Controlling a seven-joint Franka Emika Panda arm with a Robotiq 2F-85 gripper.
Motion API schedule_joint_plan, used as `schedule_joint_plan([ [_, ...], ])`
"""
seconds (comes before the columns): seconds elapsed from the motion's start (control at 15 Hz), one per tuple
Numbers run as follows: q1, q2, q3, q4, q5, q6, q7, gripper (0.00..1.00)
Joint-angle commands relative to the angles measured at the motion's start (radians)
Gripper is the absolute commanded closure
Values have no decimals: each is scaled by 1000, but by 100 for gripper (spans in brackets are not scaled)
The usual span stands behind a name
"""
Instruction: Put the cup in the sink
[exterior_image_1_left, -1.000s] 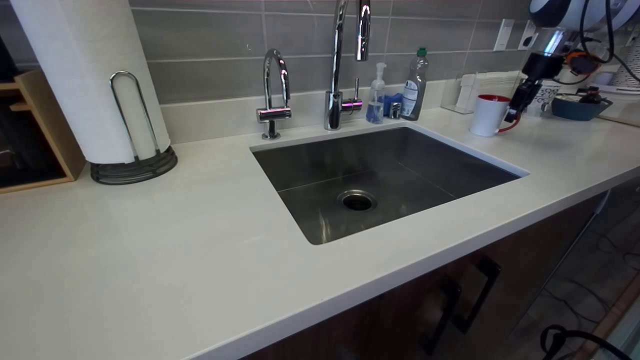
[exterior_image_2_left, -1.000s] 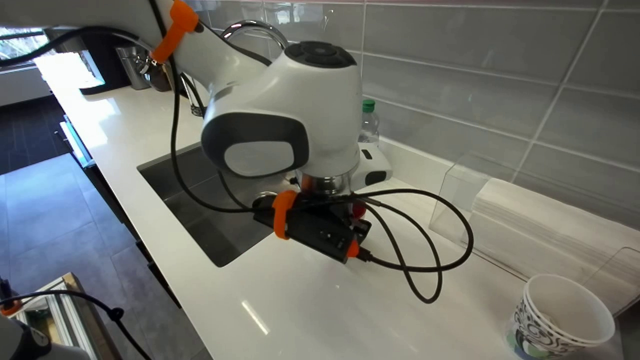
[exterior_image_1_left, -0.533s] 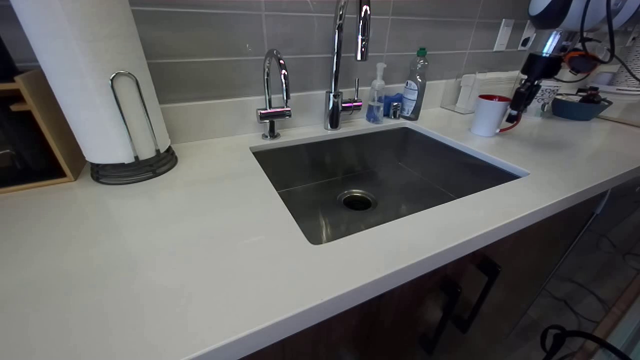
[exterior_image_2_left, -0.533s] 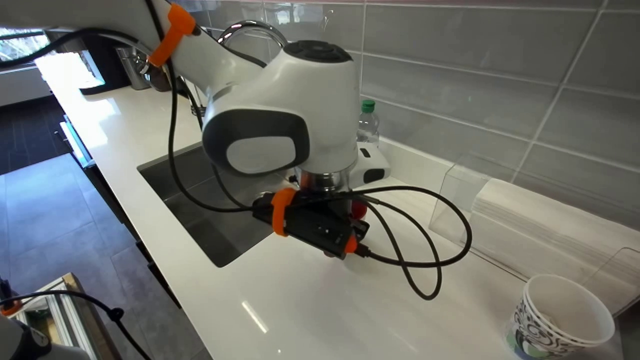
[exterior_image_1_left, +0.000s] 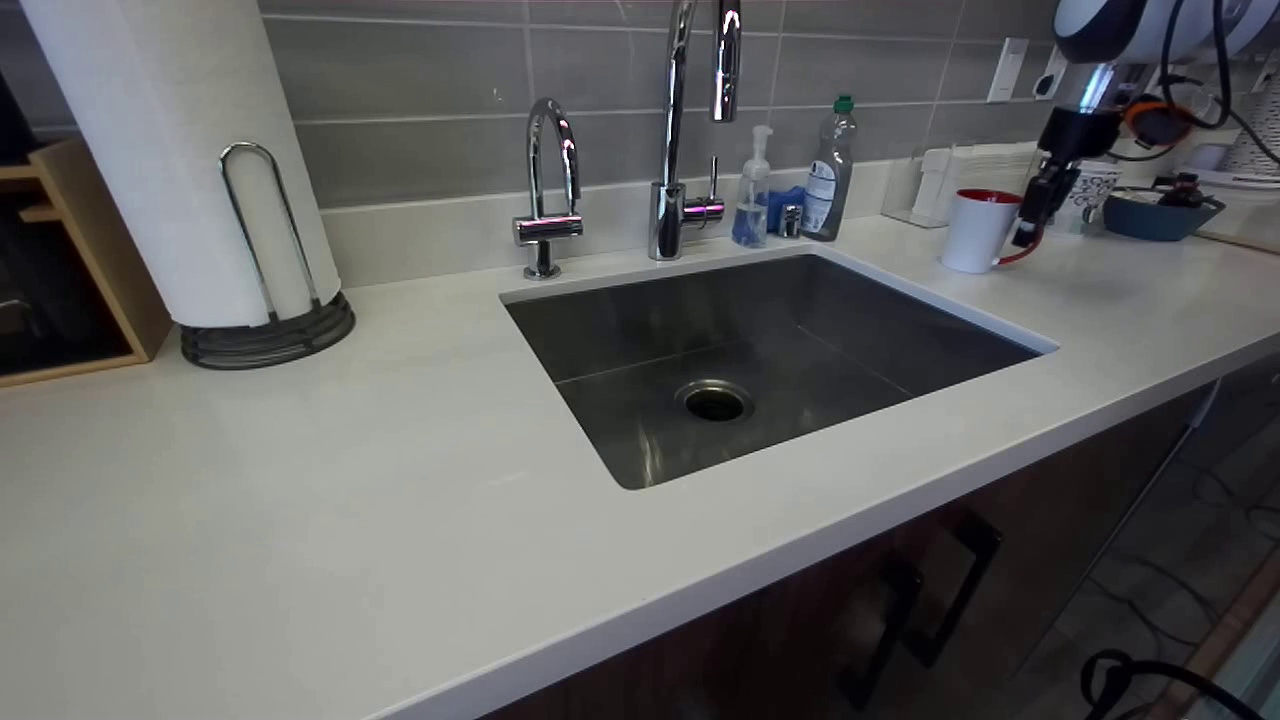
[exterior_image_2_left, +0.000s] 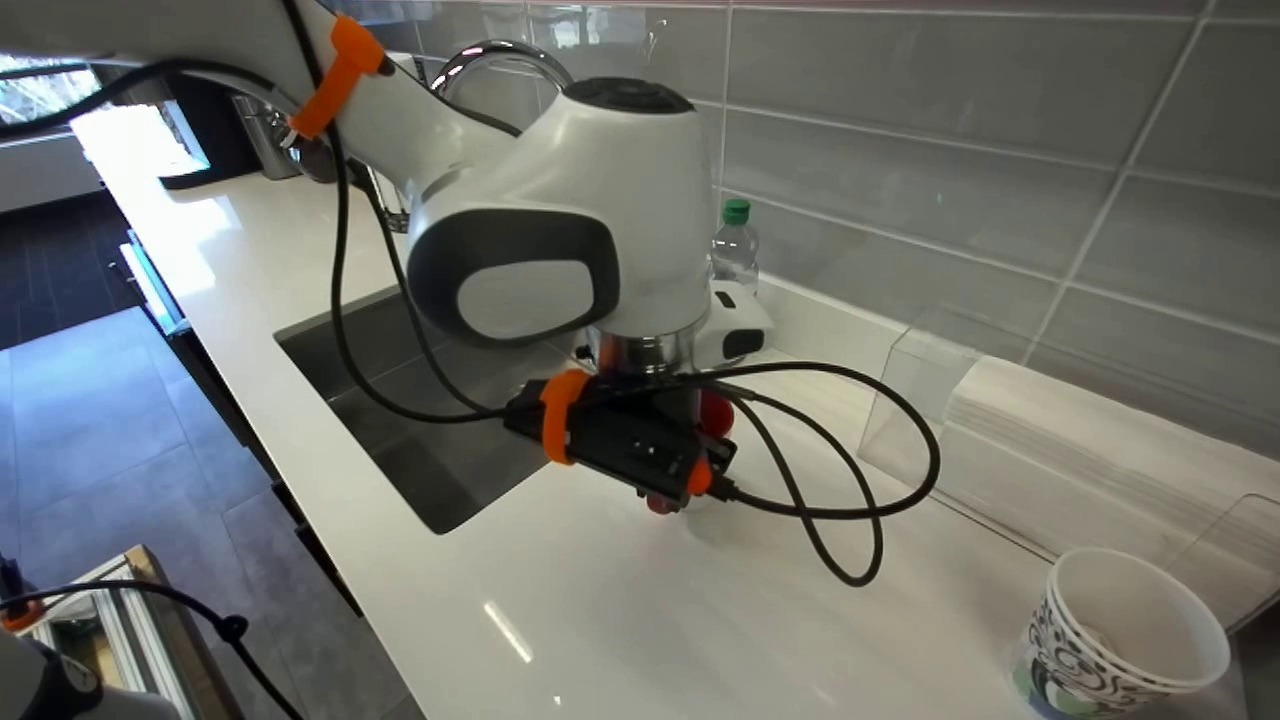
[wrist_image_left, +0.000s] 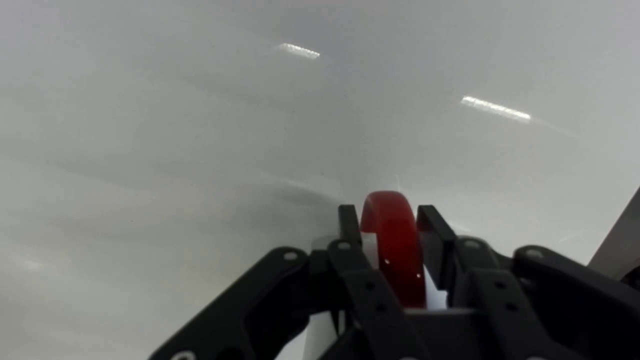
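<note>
While fingers (wrist_image_left: 435, 245) flank cup handle (wrist_image_left: 396, 240), paper stack (exterior_image_1_left: 988, 168) near.

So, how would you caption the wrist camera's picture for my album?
Close-up: black gripper fingers on either side of a red cup handle, over a shiny pale counter.

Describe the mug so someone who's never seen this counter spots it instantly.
In an exterior view, find the steel sink set in the white counter. On the counter just past its right rim in that picture stands the white mug. Its red inside and red handle set it apart from the patterned cup and the blue bowl farther right.
</note>
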Motion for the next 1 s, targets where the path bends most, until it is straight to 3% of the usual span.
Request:
schedule_joint_plan([
  [0.0, -13, -16, 10, 9, -75, -48, 71, 65],
  [0.73, -22, -10, 21, 13, -38, -54, 32, 76],
  [0.93, -22, -12, 22, 12, -34, -51, 30, 96],
])
